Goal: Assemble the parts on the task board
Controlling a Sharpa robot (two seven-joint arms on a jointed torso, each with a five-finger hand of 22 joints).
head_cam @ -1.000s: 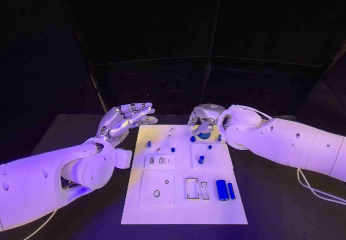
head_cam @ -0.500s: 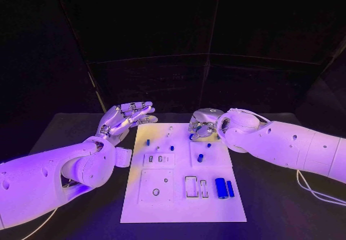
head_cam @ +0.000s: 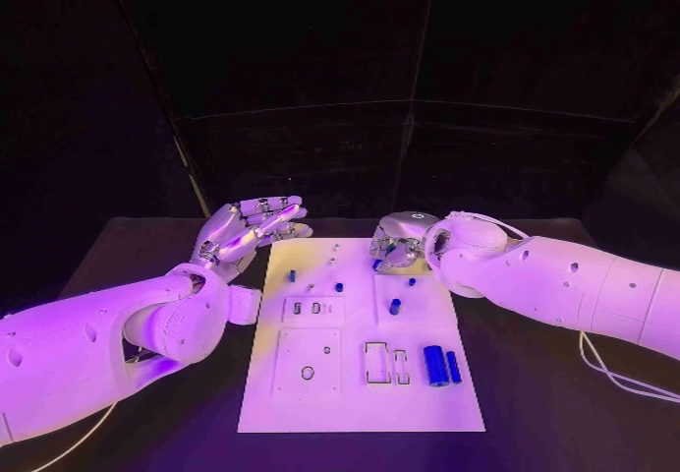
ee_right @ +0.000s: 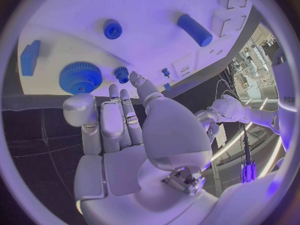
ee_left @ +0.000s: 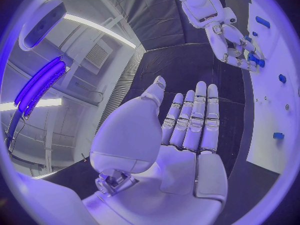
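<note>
Black table [head_cam: 141,256], task board [head_cam: 355,393], blue parts [head_cam: 435,365]

The task board [head_cam: 362,393] is smooth matt white plastic; the tabletop [head_cam: 538,393] is matt black; both arms [head_cam: 85,344] are glossy plastic.

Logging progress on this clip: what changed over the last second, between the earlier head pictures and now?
Little changed. The right hand at the far end of the task board drew its fingers in closer over the blue gears there; whether it holds one cannot be told. The left hand stayed raised and open beside the board's far left corner. The blue cylinders and the other parts kept their places.
</note>
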